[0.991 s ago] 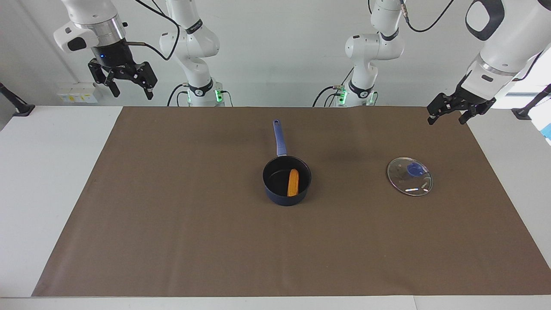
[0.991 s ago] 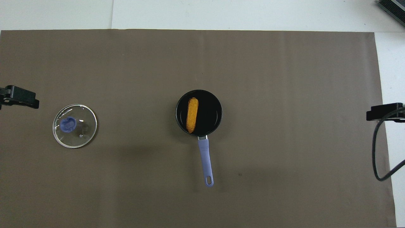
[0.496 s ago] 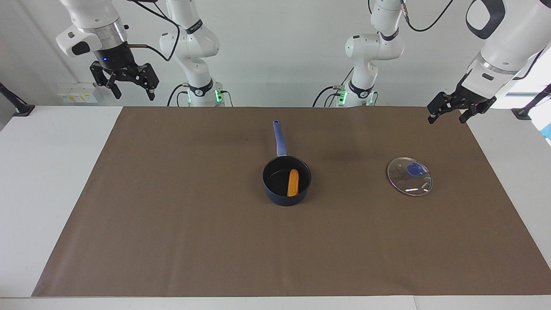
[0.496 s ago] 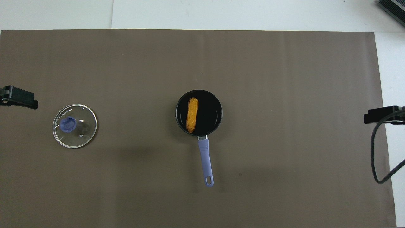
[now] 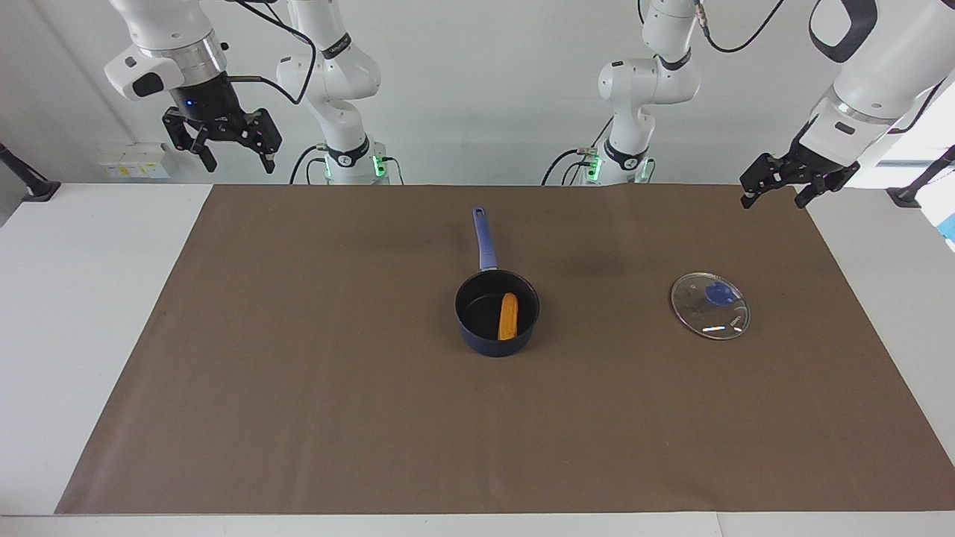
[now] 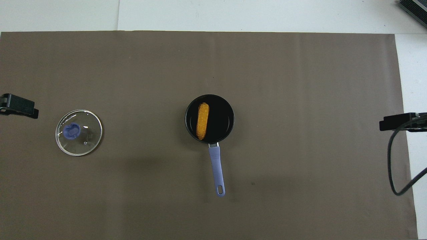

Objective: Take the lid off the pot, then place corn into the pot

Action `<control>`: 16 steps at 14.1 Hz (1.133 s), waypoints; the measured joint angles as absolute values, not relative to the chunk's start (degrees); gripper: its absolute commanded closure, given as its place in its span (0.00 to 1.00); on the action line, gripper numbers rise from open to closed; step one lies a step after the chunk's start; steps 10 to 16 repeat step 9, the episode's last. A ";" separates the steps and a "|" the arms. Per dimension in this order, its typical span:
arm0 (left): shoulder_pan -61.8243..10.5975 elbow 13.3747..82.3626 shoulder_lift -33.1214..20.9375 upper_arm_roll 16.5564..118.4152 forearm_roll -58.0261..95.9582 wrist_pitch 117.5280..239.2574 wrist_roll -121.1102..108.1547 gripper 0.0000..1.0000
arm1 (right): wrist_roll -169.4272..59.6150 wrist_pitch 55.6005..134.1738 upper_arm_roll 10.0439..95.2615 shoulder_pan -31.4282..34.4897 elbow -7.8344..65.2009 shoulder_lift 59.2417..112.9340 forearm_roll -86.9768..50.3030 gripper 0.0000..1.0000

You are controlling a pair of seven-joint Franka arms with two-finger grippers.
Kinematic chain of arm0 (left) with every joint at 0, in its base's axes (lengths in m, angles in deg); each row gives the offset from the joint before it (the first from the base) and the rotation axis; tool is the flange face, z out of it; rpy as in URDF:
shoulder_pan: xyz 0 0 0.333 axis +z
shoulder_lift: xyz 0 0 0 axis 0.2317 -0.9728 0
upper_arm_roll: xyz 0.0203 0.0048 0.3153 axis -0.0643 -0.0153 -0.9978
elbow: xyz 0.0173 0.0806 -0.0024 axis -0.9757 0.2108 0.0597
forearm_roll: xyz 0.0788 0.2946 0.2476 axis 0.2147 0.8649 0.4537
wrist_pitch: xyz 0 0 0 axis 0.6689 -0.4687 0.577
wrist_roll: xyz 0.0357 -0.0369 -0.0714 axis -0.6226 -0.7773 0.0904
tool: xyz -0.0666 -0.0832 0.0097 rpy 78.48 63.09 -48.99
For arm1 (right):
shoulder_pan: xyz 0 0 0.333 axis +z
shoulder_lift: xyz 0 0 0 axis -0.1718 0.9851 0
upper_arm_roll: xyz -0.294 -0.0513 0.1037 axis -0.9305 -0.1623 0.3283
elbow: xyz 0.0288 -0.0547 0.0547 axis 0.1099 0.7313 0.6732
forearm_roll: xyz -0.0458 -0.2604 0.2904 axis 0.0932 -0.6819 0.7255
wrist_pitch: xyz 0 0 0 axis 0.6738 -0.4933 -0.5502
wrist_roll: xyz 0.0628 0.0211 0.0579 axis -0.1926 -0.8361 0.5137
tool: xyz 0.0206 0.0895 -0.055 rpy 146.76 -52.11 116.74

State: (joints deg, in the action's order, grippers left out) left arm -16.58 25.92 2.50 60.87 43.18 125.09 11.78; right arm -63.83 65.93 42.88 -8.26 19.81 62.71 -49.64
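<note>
The dark blue pot (image 5: 477,337) stands in the middle of the brown mat, uncovered, with its long handle (image 5: 483,239) pointing toward the robots. The orange-yellow corn (image 5: 508,316) lies inside the pot (image 6: 222,115), also seen in the overhead view (image 6: 202,120). The glass lid (image 5: 709,306) with its blue knob lies flat on the mat toward the left arm's end (image 6: 79,132). My left gripper (image 5: 774,198) is open and empty, raised over the mat's corner. My right gripper (image 5: 236,158) is open and empty, raised at the right arm's end.
The brown mat (image 5: 298,388) covers most of the white table (image 5: 82,298). A black cable (image 6: 393,166) hangs by the right gripper. A dark object (image 6: 413,8) sits at the table's corner farthest from the robots.
Both grippers have barely moved while staying open and empty. The pot, corn and lid have not moved.
</note>
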 measured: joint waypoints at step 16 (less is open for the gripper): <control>-16.58 25.91 2.67 60.95 43.18 125.17 12.00 0.00 | -63.15 65.68 42.70 -8.29 19.83 62.71 -49.65 0.00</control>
